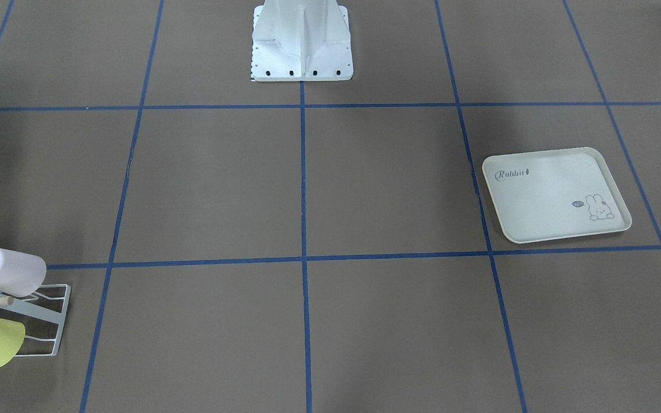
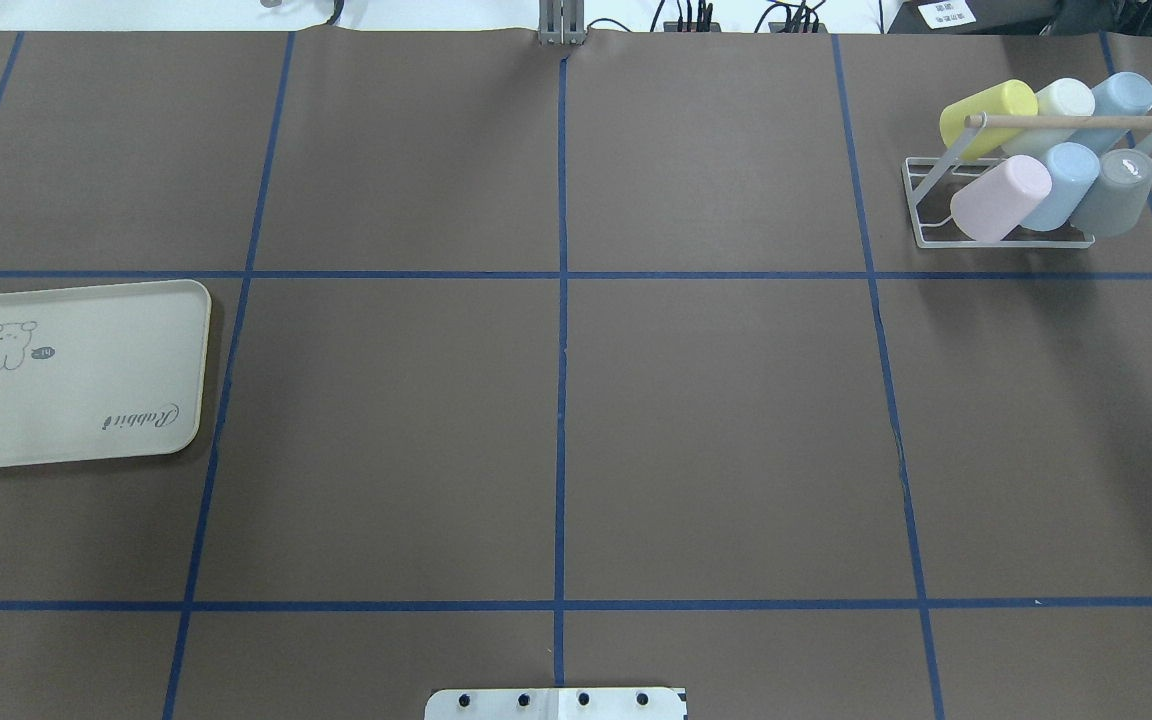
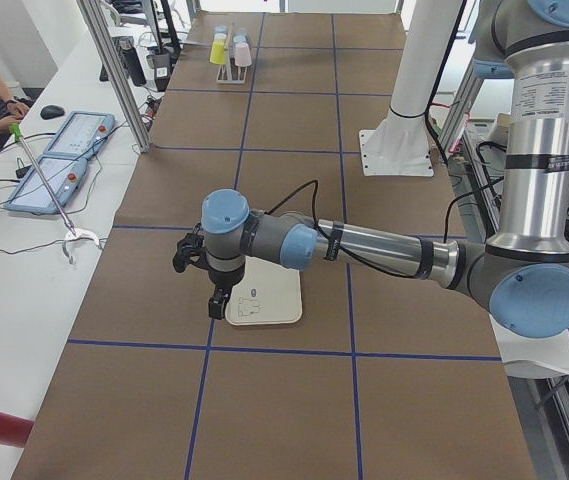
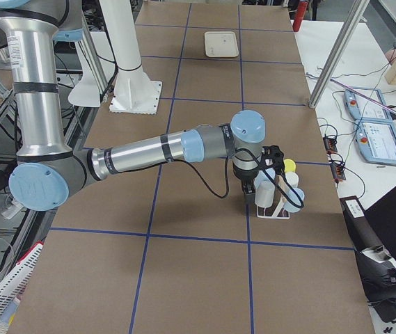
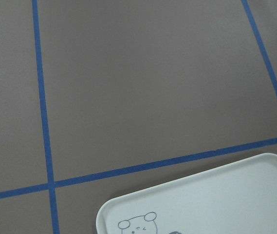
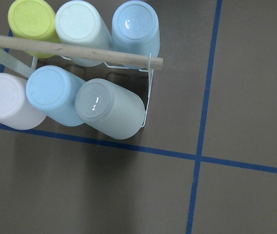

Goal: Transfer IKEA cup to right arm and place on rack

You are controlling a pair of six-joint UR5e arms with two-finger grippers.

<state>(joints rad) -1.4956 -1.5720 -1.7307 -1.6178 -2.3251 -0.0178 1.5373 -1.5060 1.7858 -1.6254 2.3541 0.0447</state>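
Observation:
The white wire rack (image 2: pixel 913 200) with its wooden rod (image 2: pixel 1076 120) stands at the table's far right and holds several cups. A grey cup (image 2: pixel 1116 190) is at its right end, beside a blue cup and a pink cup (image 2: pixel 1001 198). The right wrist view looks down on the grey cup (image 6: pixel 111 109) and the rod (image 6: pixel 80 51). My right gripper (image 4: pixel 255 189) hangs just above the rack (image 4: pixel 271 212). My left gripper (image 3: pixel 214 298) hangs over the cream rabbit tray (image 3: pixel 264 300). Both grippers' jaws are open. No cup shows in either gripper.
The cream tray (image 2: pixel 76 370) lies bare at the table's left and shows in the left wrist view (image 5: pixel 216 200). The white robot base (image 1: pixel 302 43) stands at the robot's edge of the table. Blue tape lines grid the brown table. An operator sits beside the table.

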